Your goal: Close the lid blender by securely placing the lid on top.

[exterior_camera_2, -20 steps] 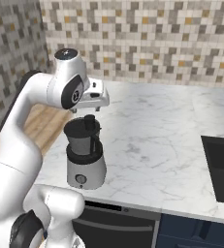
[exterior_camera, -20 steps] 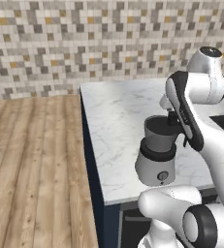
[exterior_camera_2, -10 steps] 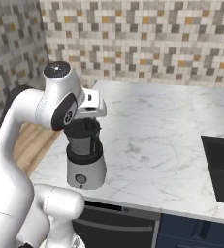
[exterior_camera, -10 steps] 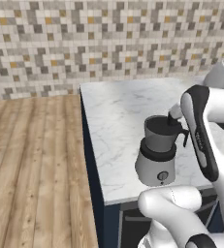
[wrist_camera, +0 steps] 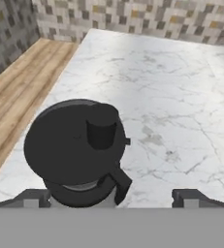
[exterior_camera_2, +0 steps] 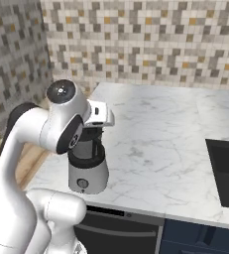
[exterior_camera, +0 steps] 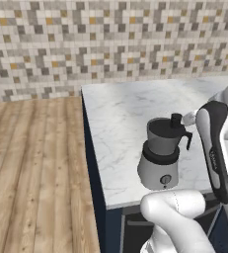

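I read no brand or writing anywhere. The lid (wrist_camera: 74, 140), a flat matte-black disc with a stubby cylindrical knob, sits atop the blender (exterior_camera: 162, 154), whose smoky tapered jar rises from a round silver base on the marble desk (exterior_camera: 120, 118). From the hand view my jaws (wrist_camera: 111, 197) stand wide apart, holding nothing, the lid just left of centre.

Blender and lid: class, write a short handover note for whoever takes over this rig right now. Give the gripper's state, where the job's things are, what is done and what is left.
Gripper: open, holding nothing, just above and in front of the blender.
Blender: upright on the marble counter, near its front edge, handle toward the arm.
Lid: on top of the jar, covering the rim, knob up.
Done: lid placed and released.
Left: check that the lid sits level and snug, which these views cannot confirm; then back the arm away.
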